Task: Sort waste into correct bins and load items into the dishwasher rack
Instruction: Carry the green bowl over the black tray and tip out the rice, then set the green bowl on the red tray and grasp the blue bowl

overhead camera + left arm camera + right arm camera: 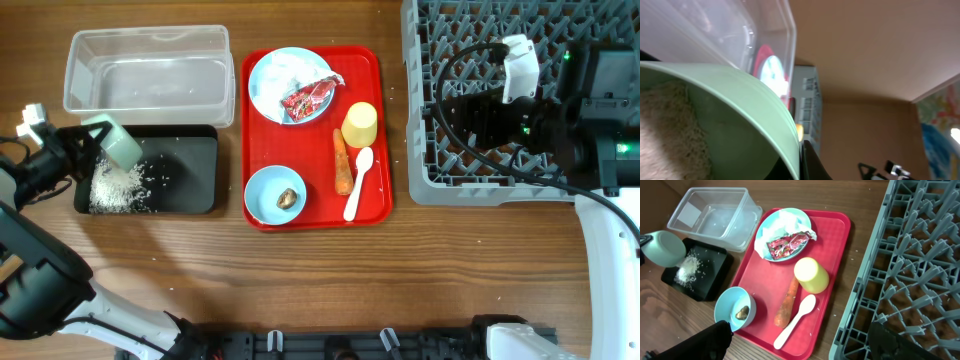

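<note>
The rice (pixel 118 188) lay heaped at the left end of the black tray (pixel 185 170). The green bowl (pixel 115 142) hung tipped over that heap, clamped at its rim by the left fingers (pixel 812 165), evidently so the grains inside would slide into this bin rather than the tub (pixel 150 68) just behind. The other dishes and waste sat on the red tray (pixel 365 70), while the right fingers (pixel 700 345) hovered spread wide and empty above the rack (pixel 450 180), probably placed to load dishes there.

Overhead faces down; wrist views seemingly share the red tray (pixel 362 75).
</note>
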Motion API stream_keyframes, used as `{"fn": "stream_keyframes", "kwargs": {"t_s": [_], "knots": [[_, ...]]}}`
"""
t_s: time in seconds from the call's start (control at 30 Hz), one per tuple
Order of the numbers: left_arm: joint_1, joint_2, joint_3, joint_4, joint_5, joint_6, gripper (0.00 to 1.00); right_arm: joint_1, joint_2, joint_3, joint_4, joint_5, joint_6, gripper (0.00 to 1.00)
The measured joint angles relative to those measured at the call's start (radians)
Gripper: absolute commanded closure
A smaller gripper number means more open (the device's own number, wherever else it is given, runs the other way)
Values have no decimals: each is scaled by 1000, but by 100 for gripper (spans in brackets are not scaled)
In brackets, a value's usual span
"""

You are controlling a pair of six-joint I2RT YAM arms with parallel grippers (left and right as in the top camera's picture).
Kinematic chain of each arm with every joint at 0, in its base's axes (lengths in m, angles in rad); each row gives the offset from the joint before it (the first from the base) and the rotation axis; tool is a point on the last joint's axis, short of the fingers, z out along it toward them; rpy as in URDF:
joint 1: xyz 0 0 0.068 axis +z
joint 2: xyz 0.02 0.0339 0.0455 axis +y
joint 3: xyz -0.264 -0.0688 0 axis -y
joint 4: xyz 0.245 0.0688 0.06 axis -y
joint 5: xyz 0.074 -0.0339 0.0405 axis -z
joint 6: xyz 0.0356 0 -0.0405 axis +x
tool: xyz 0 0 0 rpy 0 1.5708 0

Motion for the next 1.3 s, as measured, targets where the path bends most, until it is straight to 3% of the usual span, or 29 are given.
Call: {"fn": "stream_keyframes", "kwargs": {"t_s": [0.6, 1.3], "knots": [[74, 0, 0, -14, 171, -92, 96, 0, 0, 0, -19, 0, 6, 10], [68, 0, 0, -54, 166, -99, 96, 0, 0, 0, -19, 0, 11, 10]]}}
